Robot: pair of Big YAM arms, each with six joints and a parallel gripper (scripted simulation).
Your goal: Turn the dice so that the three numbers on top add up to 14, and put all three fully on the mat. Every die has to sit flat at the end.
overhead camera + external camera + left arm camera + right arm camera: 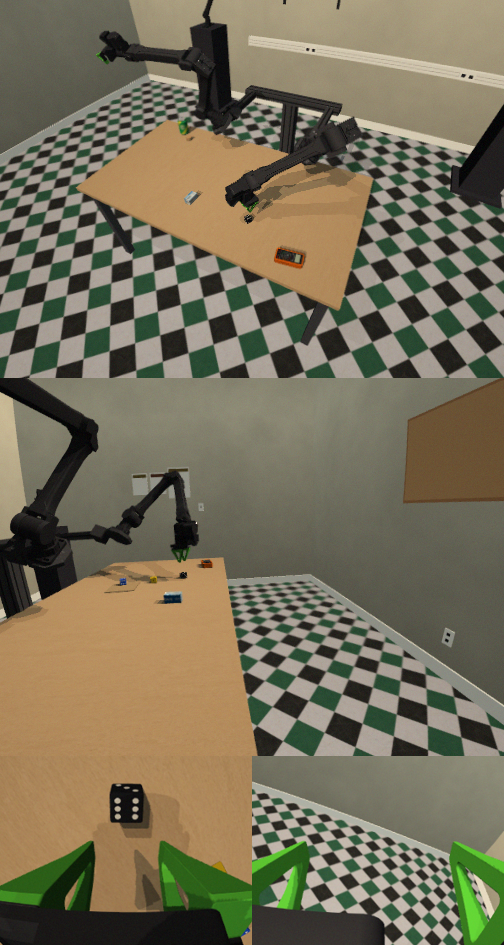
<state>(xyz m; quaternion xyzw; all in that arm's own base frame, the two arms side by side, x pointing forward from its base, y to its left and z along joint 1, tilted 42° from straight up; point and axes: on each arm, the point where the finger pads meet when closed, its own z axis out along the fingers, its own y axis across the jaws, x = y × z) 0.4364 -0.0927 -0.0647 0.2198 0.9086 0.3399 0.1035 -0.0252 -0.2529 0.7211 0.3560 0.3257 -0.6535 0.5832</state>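
A black die lies on the table with six white pips facing the left wrist camera; it also shows in the top view and the exterior view. My left gripper hovers just above and beside it, with its green fingers partly closed, apart, and nothing between them. It shows in the top and exterior views too. A yellow die and a blue die sit near a thin tan mat. My right gripper is raised high off the table's side, wide open and empty.
A small light-blue box lies mid-table. An orange meter lies near the front edge. A green and yellow object stands at the far corner by the arm's column.
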